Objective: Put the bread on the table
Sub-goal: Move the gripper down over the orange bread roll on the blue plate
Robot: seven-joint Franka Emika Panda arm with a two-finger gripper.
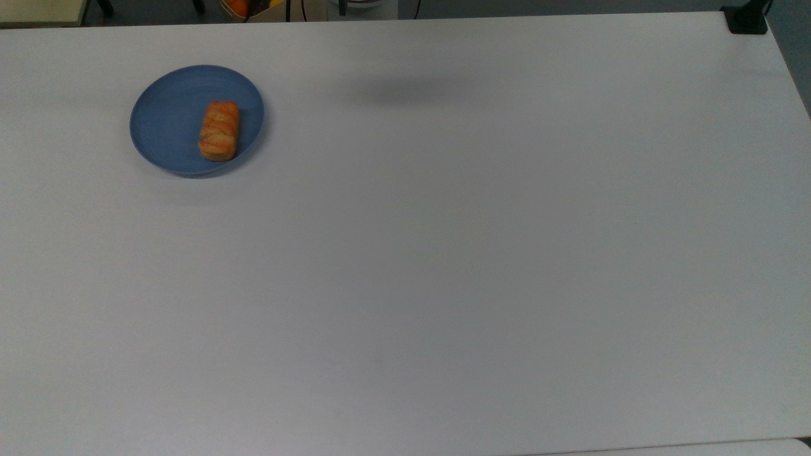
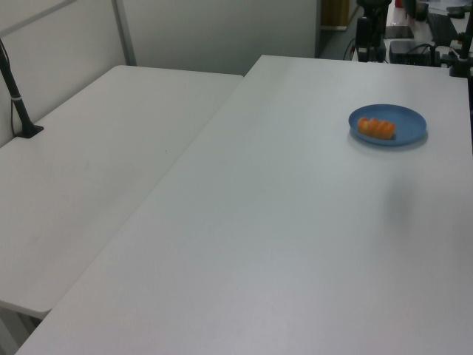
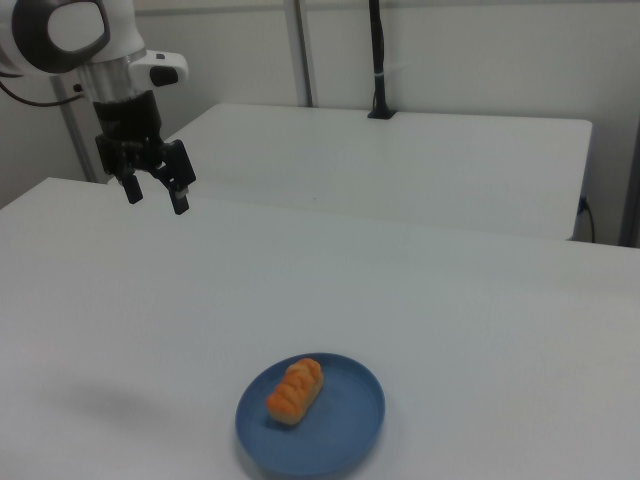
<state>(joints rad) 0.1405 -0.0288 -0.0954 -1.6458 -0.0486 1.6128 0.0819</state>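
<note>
The bread (image 3: 295, 389) lies on a blue plate (image 3: 345, 435) on the white desk (image 3: 480, 300), ungrasped, while the gripper (image 3: 155, 192) hangs well apart above, fingers spread and empty.

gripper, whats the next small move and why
Probably bring the gripper across and down toward the bread. It hangs open and empty high above the table, well off to the right view's left, while the bread lies untouched on the blue plate.

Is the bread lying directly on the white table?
No, the bread lies on the blue plate, not on the table.
</note>
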